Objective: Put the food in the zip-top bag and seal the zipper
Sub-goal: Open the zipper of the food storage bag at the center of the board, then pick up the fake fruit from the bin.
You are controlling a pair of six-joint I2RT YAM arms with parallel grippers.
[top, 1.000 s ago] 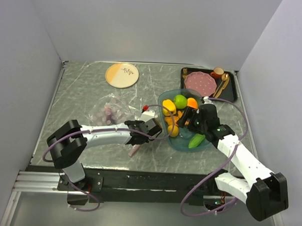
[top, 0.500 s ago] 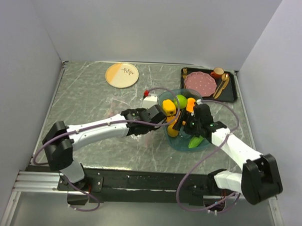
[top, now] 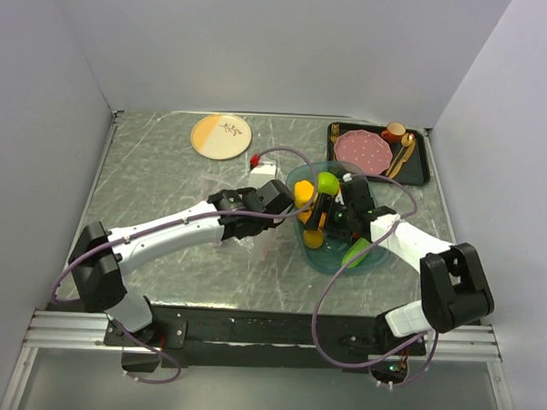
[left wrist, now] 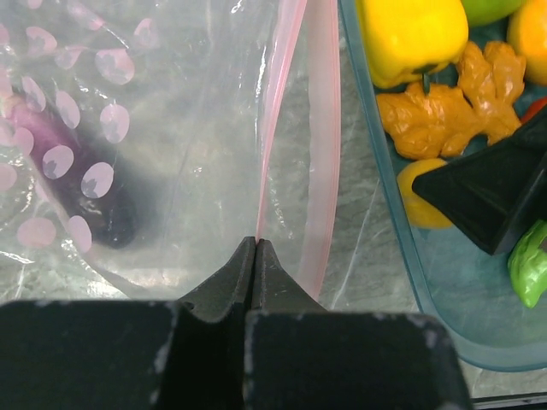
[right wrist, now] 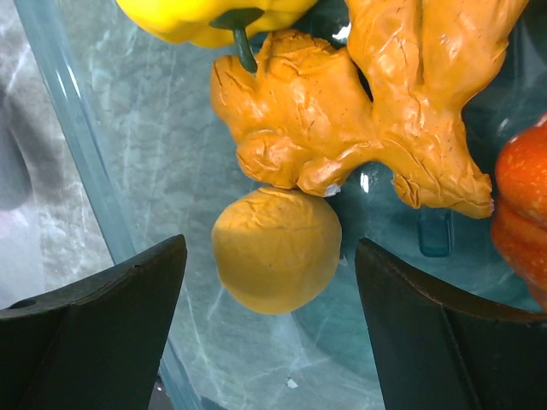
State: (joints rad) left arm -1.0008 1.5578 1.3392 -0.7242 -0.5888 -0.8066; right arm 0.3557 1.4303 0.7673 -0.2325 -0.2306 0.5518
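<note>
Tabletop (top: 147, 181): outstretched left gripper (left wrist: 256, 248) on zipper (left wrist: 278, 102)

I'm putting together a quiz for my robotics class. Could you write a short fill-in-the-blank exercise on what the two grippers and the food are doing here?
1. The left gripper is pinched shut on the bag's pink ___.
2. The eggplant inside the bag is ___ in colour.
3. The right gripper hovers with its jaws ___ on either side of a round yellow piece.
4. The yellow pepper lies in the teal ___.
Missing words: zipper; purple; open; tray.
</note>
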